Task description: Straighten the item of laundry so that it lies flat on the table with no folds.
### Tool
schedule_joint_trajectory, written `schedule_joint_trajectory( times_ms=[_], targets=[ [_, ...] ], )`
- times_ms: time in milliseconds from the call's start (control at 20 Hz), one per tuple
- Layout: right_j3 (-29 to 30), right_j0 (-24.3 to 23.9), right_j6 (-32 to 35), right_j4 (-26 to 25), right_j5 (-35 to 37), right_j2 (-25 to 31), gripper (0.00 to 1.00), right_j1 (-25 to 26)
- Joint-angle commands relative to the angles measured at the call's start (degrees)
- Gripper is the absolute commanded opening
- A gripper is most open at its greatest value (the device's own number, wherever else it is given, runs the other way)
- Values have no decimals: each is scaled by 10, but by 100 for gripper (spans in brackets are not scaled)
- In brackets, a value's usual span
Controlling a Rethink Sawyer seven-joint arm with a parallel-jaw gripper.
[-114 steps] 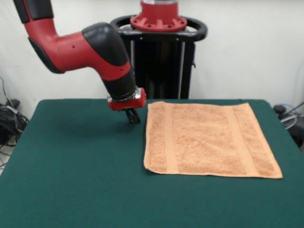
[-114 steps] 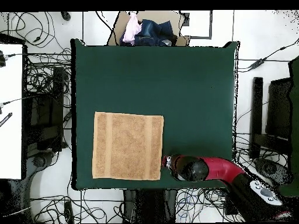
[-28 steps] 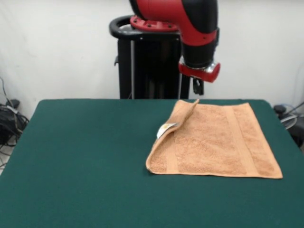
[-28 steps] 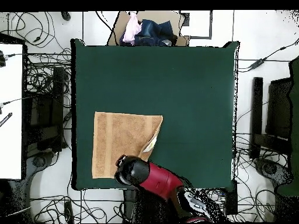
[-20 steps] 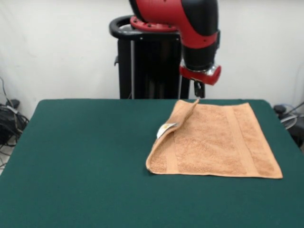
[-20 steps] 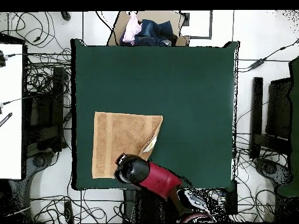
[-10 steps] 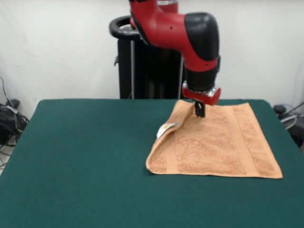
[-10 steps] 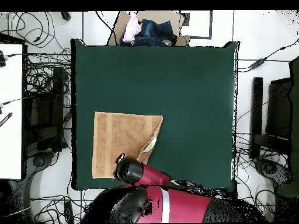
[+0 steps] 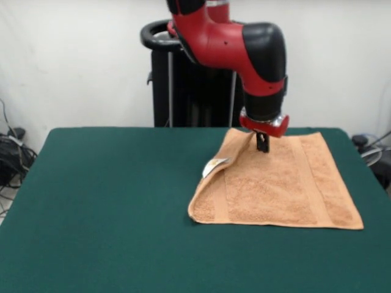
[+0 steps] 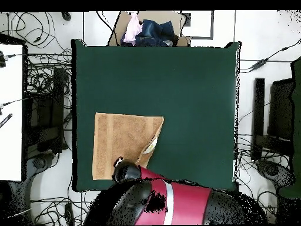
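The towel (image 9: 275,183) lies toward the right of the desk (image 9: 104,201) in the front view, flat over most of its area, with one far corner folded inward over the cloth so that a slanting crease runs from the far edge down toward the left side. A white label (image 9: 214,165) shows on the turned-over flap (image 9: 229,155). The claw (image 9: 263,144) hangs low over the far part of the towel, close to or touching the cloth right beside the tip of that flap. Its fingers are too small and dark to read, so I cannot tell how far it is open or whether it has any cloth pinched. From the claw, the folded flap stretches away toward about 8 o'clock in the front view, and the bare desk where that corner belongs lies toward about 9 to 10 o'clock. The coming move likely depends on this: the corner would need carrying across the crease, outward over the green, not along it.
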Motion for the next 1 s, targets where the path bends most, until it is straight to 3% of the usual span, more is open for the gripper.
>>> schedule_joint_trajectory(
  times_ms=[50, 250, 500, 750, 1000],
  targets=[
    [-10, -69, 91, -79, -76, 51, 0, 78],
    [-19, -149, 32, -152, -35, 29, 0, 78],
    [-95, -185, -15, -219, 9, -4, 0, 113],
    [-138, -194, -13, -274, 7, -23, 0, 142],
    [-120, -194, 9, -286, 46, -22, 0, 99]
  ],
)
